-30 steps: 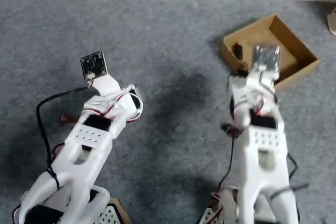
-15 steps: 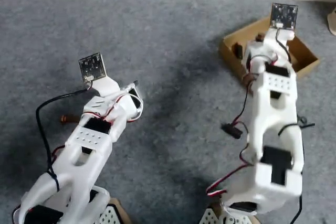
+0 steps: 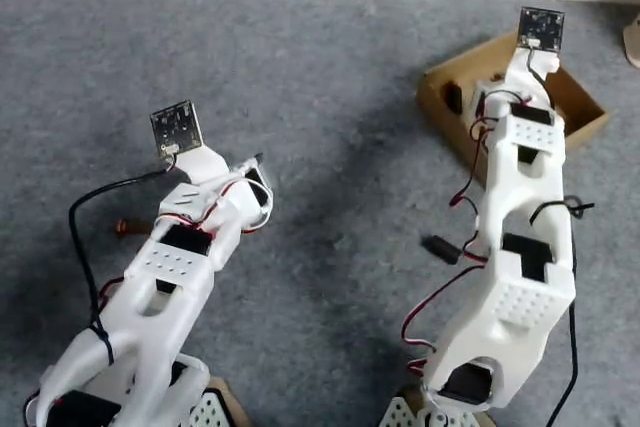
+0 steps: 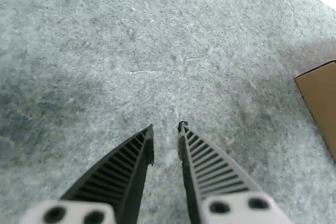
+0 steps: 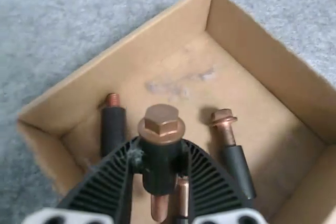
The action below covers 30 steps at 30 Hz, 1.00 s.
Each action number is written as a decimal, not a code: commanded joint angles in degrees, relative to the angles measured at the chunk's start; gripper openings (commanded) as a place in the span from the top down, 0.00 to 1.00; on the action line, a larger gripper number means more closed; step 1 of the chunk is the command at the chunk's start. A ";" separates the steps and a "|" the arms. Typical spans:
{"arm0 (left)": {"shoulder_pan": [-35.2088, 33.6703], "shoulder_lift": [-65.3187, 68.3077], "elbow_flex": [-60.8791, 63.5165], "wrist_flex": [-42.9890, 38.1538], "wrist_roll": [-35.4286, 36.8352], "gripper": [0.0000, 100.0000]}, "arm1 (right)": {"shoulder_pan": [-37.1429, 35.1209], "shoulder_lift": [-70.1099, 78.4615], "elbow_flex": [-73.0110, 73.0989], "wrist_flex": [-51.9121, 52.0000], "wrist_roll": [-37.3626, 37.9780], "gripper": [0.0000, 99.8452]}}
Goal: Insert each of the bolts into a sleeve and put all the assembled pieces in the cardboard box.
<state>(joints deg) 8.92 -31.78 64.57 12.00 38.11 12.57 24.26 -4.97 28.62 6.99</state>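
My right gripper (image 5: 160, 153) is shut on a copper bolt in a black sleeve (image 5: 161, 145), held upright above the floor of the cardboard box (image 5: 247, 51). Three assembled pieces lie in the box: one (image 5: 113, 127) to one side of the held piece, one (image 5: 233, 153) to the other, and one below it, partly hidden by the gripper. In the high view the right arm stretches over the cardboard box (image 3: 580, 97) at the back right. My left gripper (image 4: 165, 129) hangs slightly open over bare grey carpet with nothing between its fingers. A loose copper bolt (image 3: 122, 227) lies on the carpet beside the left arm.
A small black piece (image 3: 440, 247) lies on the carpet next to the right arm's cables. A corner of the box (image 4: 320, 98) shows at the edge of the left wrist view. Grey carpet spreads between the arms.
The right arm has stretched forward, carrying the sleeved bolt from the box's near edge to over its inside. The left arm has kept still.
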 commanded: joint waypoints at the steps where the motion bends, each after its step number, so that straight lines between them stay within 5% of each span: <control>1: -0.40 -1.71 -0.22 -1.14 0.44 0.92 | 0.75 -0.40 -4.97 0.57 0.53 0.99; 7: -0.48 -1.71 -0.22 -1.14 0.44 0.92 | 0.40 0.31 -5.14 8.92 -1.05 0.74; 16: -0.48 -1.71 -0.31 -1.14 0.44 0.92 | 0.40 -0.40 -5.93 12.97 -2.90 0.78; 24: -0.57 -1.71 -1.36 -0.97 0.79 0.92 | -3.65 -5.67 -20.35 41.27 -8.79 0.78; 30: -1.54 -1.71 -7.87 10.99 0.88 0.92 | -7.16 -6.99 -29.32 62.81 -8.97 0.78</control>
<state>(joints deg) 8.57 -31.87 62.11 18.15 38.46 7.12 21.36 -28.79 82.59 -1.45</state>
